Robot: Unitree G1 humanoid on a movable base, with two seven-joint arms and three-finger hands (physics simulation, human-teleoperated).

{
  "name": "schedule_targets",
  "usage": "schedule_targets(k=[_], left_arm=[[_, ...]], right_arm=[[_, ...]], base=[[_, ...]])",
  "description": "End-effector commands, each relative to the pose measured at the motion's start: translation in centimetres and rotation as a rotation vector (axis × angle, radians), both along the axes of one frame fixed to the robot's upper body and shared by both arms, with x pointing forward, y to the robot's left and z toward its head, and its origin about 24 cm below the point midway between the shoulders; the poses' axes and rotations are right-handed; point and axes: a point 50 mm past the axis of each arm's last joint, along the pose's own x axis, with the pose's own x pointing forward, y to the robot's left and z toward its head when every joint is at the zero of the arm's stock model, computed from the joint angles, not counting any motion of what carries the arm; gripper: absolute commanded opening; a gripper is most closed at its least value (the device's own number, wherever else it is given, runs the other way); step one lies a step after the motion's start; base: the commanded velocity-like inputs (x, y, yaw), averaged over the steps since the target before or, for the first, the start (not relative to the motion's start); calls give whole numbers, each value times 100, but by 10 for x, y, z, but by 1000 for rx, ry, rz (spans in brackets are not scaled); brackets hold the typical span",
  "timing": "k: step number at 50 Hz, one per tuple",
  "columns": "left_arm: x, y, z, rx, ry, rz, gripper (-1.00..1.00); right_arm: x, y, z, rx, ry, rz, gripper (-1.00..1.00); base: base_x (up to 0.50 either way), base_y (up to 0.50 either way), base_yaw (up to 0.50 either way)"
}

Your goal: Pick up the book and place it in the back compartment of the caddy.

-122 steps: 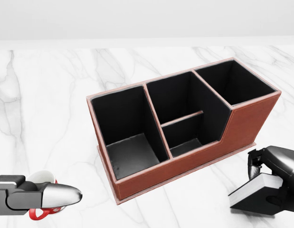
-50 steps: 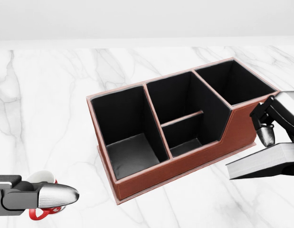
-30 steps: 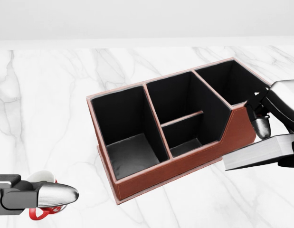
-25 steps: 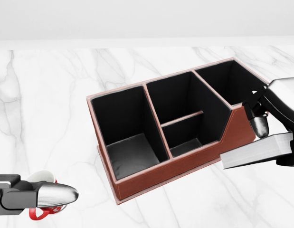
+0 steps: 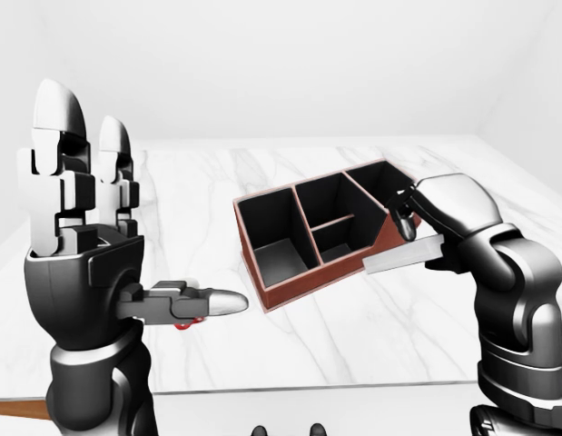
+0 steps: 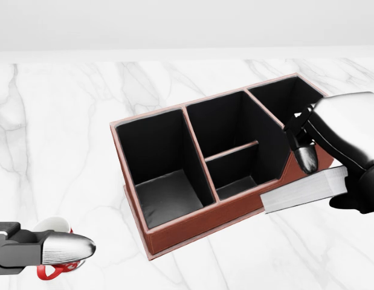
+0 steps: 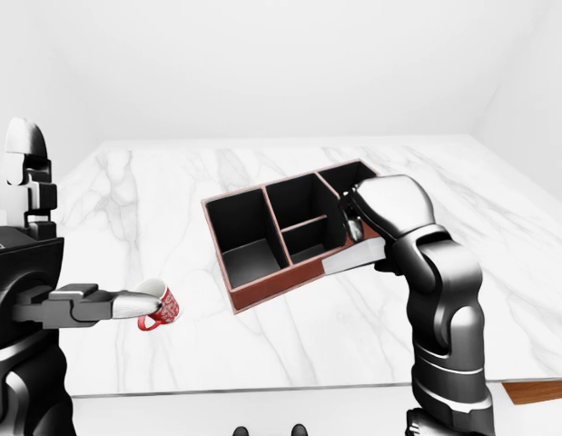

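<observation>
The brown caddy point(image 6: 193, 225) with black compartments stands slantwise on the marble table point(image 6: 66, 133). Its tall end compartment point(image 6: 282, 99) is at the upper right in the head view, partly hidden by my right hand. My right hand point(image 6: 315, 176) is shut on the book point(image 6: 303, 190), whose white page edge shows. It holds the book nearly flat in the air, overlapping the caddy's low right wall. My left hand point(image 5: 92, 263) is raised at the left, open, fingers up and thumb pointing right, holding nothing.
A red and white mug point(image 7: 158, 307) sits on the table at the lower left, half hidden behind my left thumb in the head view. The table's near edge point(image 5: 308, 388) runs across the bottom of the eye views.
My right hand has lifted the book from the lower right and carried it up and left, against the caddy's right end. The left hand has hardly moved.
</observation>
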Motion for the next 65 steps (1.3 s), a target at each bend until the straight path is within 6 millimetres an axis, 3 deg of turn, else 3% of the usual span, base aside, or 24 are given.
schedule_targets(k=[1, 38, 65], left_arm=[[-1, 1, 2, -1, -12, 2, 100], [-2, 0, 2, -2, -12, -3, 100], [-3, 2, 4, -4, -23, 3, 100]], right_arm=[[-2, 14, 5, -16, -40, 17, -100], [0, 35, -4, -12, -25, 58, -100], [21, 43, -20, -47, 68, 32, -100]], base=[[0, 0, 0], [0, 0, 0], [0, 0, 0]])
